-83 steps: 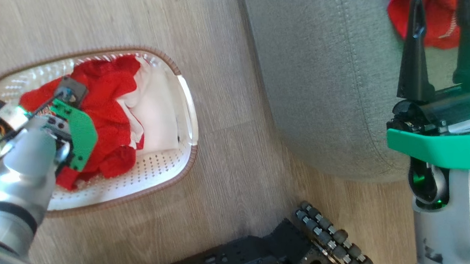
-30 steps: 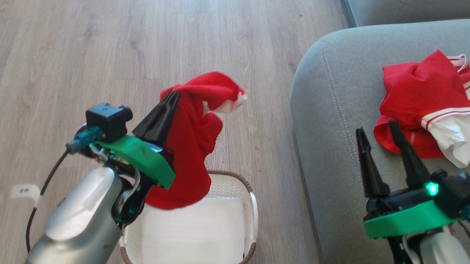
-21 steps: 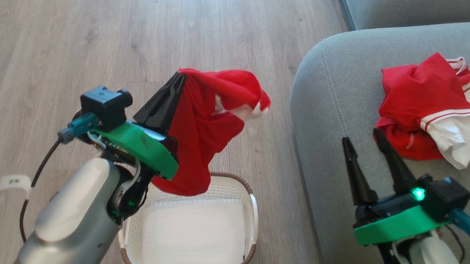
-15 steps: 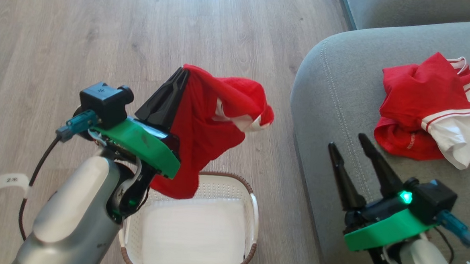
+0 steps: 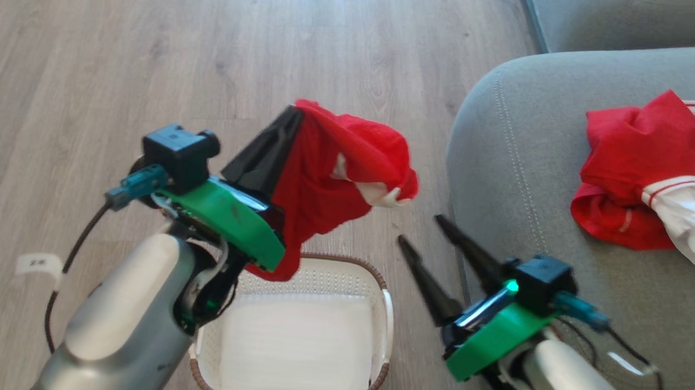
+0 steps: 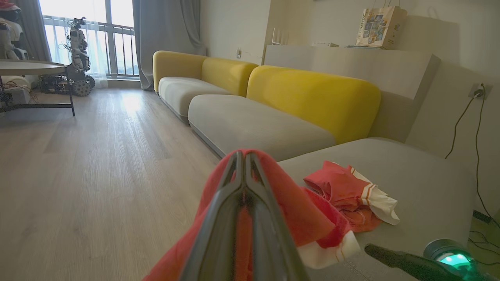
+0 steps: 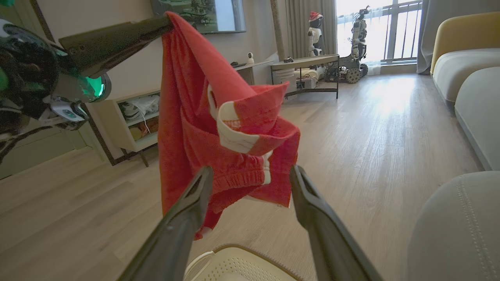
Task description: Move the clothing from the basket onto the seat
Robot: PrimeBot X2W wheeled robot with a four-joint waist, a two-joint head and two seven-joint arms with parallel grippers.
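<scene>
My left gripper (image 5: 295, 112) is shut on a red jersey (image 5: 336, 182) that hangs in the air above the white basket (image 5: 386, 316). The basket's white bottom is bare. In the left wrist view the shut fingers (image 6: 243, 154) pinch the red cloth (image 6: 297, 210). My right gripper (image 5: 420, 229) stands open just right of the hanging jersey, between the basket and the grey seat (image 5: 532, 187). Through its open fingers (image 7: 250, 170) the jersey (image 7: 203, 128) hangs close ahead. A second red-and-white jersey (image 5: 646, 175) lies crumpled on the seat.
Wooden floor (image 5: 152, 60) surrounds the basket, with a small white label (image 5: 37, 262) at the left. A yellow-backed sofa (image 6: 312, 93) runs beyond the seat. A round table (image 7: 304, 64) and other robots (image 7: 357, 19) stand far off by the window.
My left gripper has lifted the red jersey out of the basket and carried it slightly right. My right gripper has swung left off the seat toward the hanging jersey, staying open.
</scene>
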